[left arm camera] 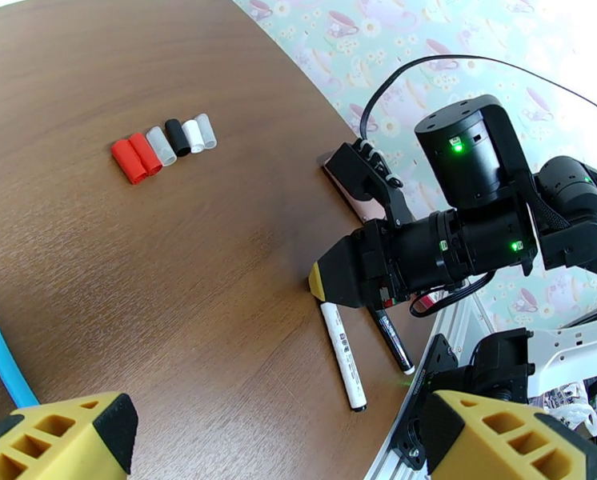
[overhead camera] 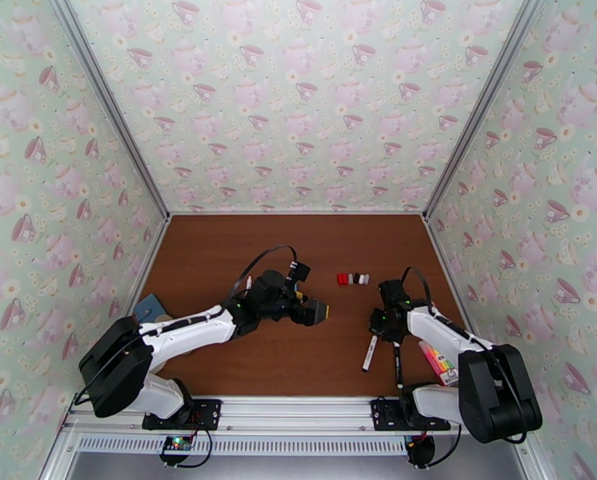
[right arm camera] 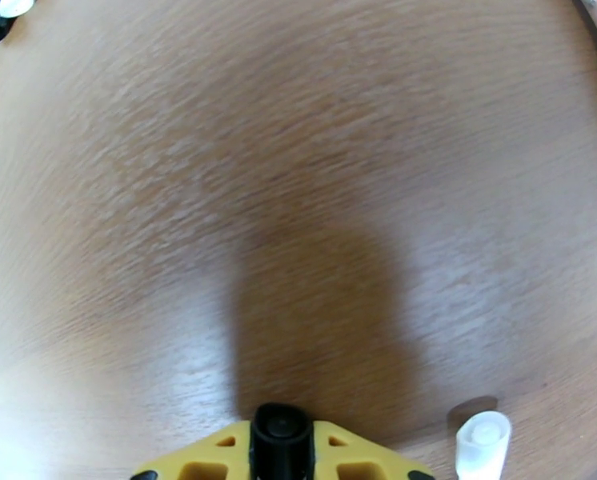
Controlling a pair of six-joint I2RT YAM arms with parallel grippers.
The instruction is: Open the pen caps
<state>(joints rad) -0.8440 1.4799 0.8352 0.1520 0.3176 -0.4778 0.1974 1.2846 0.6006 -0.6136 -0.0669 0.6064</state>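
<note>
Left end effector [left arm camera: 282,442] spread, right end effector [left arm camera: 321,280] pinching black round piece [right arm camera: 282,430], pen caps [left arm camera: 164,144] row beyond, pens [left arm camera: 342,354] nearby

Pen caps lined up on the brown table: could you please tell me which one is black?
The fourth from the red end: the black plastic cap, between a translucent cap and a white cap, the only dark one.
</note>
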